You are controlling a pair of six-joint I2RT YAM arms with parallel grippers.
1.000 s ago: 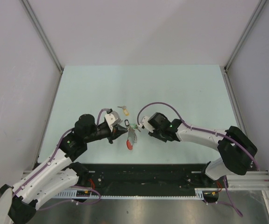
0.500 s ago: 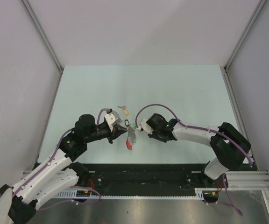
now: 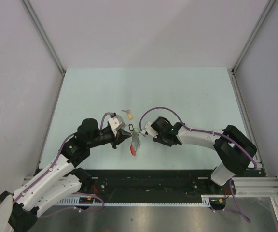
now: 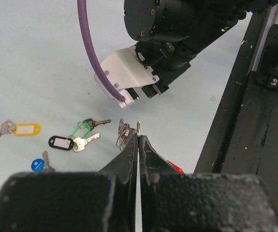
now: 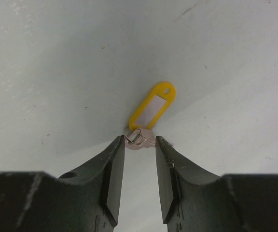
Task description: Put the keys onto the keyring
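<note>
My left gripper (image 3: 125, 137) is shut on the keyring (image 3: 135, 141), pinching its silver coiled part (image 4: 138, 128) at the fingertips. The ring's red arc (image 4: 175, 168) hangs below. My right gripper (image 3: 144, 129) is open and empty, just right of the keyring and low over the table. It also shows in the left wrist view (image 4: 142, 94). A yellow-tagged key (image 5: 153, 107) lies on the table just beyond the right fingertips (image 5: 121, 143). The left wrist view shows the yellow (image 4: 25, 129), black (image 4: 61, 142), green (image 4: 81, 131) and blue (image 4: 38, 165) keys loose on the table.
The pale green table (image 3: 177, 92) is walled by white panels on three sides. A black rail (image 3: 148, 179) with the arm bases runs along the near edge. A purple cable (image 4: 88, 43) loops off the right wrist.
My right gripper has edged a little left toward the keyring, its forearm swinging in. The left gripper and the keyring have not moved.
</note>
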